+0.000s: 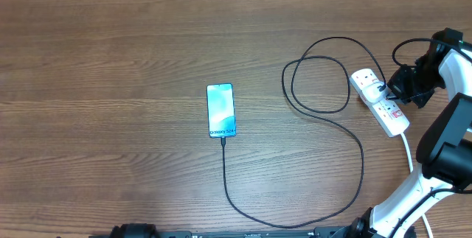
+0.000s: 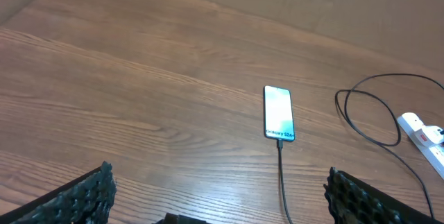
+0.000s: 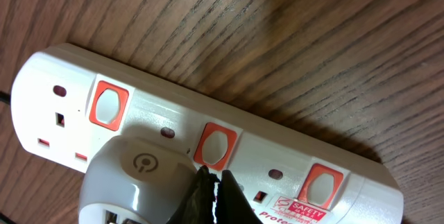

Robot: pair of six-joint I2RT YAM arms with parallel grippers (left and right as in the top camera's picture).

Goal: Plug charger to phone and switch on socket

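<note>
Shut black right gripper (image 3: 211, 189) tips meet the middle red switch (image 3: 215, 144) of the white power-strip socket (image 3: 291, 130), whose outlet holds a half-cropped white rounded plug (image 3: 135, 175). Thin black charger cable (image 1: 324, 124) joins the slim lit phone (image 1: 220, 110) on the wooden surface (image 1: 110, 61); left gripper (image 2: 218, 207) gapes wide.

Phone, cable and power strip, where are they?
Phone (image 1: 220, 109): overhead view, middle of lit screen.
Charger cable (image 1: 223, 164): overhead view, straight stretch below phone.
Power strip (image 3: 156, 109): right wrist view, bare white top face.
</note>
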